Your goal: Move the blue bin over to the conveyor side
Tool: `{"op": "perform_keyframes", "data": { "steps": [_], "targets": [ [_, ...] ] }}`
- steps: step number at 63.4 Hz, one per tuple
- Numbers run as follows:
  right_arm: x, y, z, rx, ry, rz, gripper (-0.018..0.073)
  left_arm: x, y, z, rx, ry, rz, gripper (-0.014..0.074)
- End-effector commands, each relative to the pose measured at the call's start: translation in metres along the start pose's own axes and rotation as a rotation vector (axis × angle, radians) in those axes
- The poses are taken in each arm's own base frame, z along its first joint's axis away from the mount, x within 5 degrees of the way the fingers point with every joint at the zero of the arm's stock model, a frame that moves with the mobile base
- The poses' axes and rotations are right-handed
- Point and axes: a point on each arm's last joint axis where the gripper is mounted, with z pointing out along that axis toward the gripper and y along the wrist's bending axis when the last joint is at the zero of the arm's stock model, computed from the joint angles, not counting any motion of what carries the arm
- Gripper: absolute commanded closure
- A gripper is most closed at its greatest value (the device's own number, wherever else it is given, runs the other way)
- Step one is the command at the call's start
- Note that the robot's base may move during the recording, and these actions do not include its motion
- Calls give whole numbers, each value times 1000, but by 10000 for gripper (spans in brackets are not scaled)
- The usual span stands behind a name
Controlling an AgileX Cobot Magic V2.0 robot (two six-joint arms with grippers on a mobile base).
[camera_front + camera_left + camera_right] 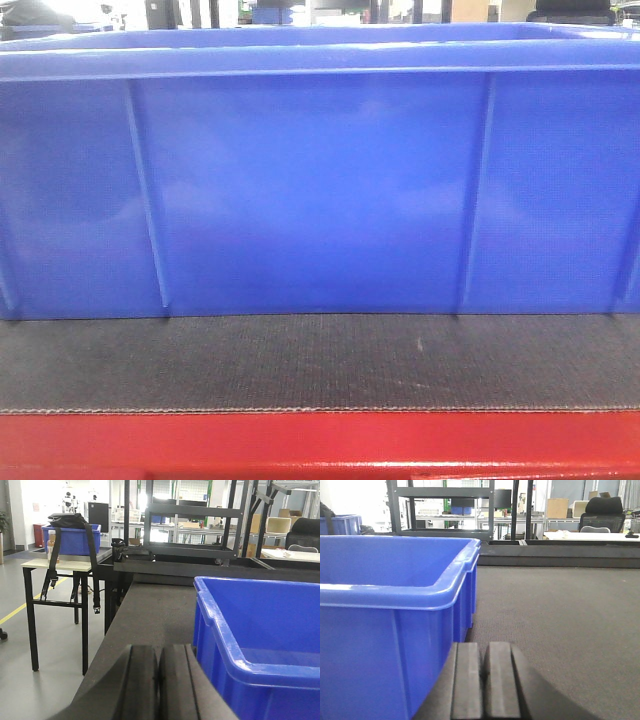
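The blue bin (320,190) fills the front view, its smooth ribbed wall standing on the dark woven conveyor (320,360) just behind the red frame (320,440). In the left wrist view the blue bin (260,630) is at the right and my left gripper (158,652) sits shut just beside its left end wall, low over the conveyor (155,610). From the right wrist, the blue bin (395,605) lies to the left with my right gripper (484,650) shut next to its right end wall, above the conveyor (560,615). Neither gripper holds anything. The bin looks empty.
A table (65,565) with another blue crate (70,540) and a black strapped bag (67,520) stands left of the belt. A dark metal rack (192,530) crosses the belt's far end. Desks and an office chair (602,510) stand behind.
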Motion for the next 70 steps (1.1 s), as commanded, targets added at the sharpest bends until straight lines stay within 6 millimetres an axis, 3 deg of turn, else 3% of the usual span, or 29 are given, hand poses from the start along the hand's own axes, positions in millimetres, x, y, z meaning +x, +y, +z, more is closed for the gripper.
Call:
{"op": "perform_keyframes", "data": {
  "steps": [1,21,25,33,54,70],
  "targets": [
    [-2,0,0,-2,-25,-11,648,-2,-1,-1,7,-21,-3,594],
    [-2,0,0,-2,-25,-11,648,12,-4,-2,49,-45,27,594],
    [-2,0,0,-2,-25,-11,648,21,-7,0,83,-51,84,594],
    [-2,0,0,-2,-27,-11,648,40,-10,5,106,-39,40,594],
    [-2,0,0,-1,-29,-11,648,69,-9,10,104,-42,23,594],
    [-2,0,0,-1,-29,-11,648,70,-8,10,86,-34,-6,594]
  ]
}}
